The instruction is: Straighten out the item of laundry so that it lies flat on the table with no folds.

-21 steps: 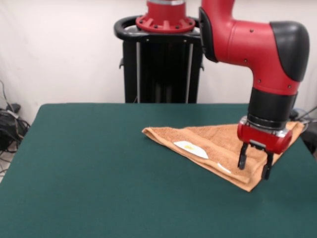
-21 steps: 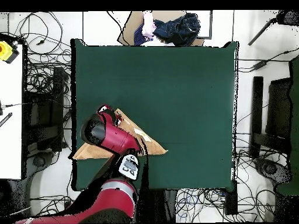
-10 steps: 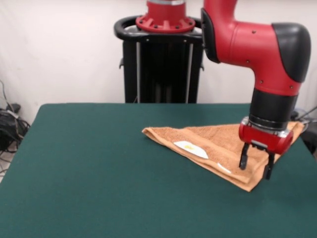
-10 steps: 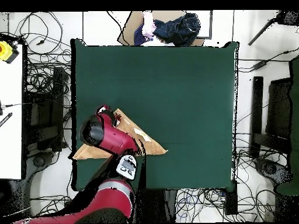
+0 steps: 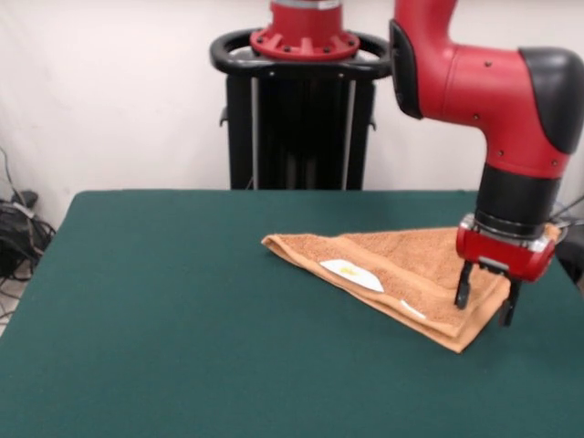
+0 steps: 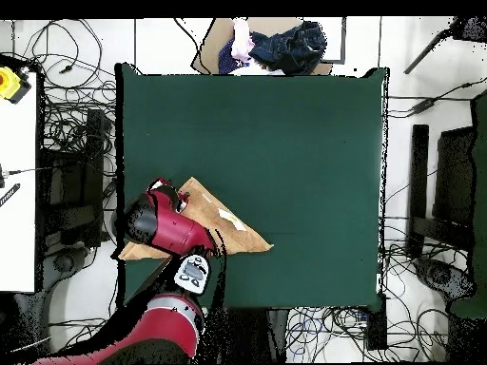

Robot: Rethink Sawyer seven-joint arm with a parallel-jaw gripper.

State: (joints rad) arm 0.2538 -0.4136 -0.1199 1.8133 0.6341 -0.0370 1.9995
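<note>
gripper [image 5: 486,306] open, empty, over towel [image 5: 401,274] edge at 4 o'clock | risk: pinches both layers, fold stays; table [image 5: 164,301] edge close

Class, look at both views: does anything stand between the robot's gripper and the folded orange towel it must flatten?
Nothing visible does. The open gripper hangs right at the towel's right edge, with only bare green table around.
</note>
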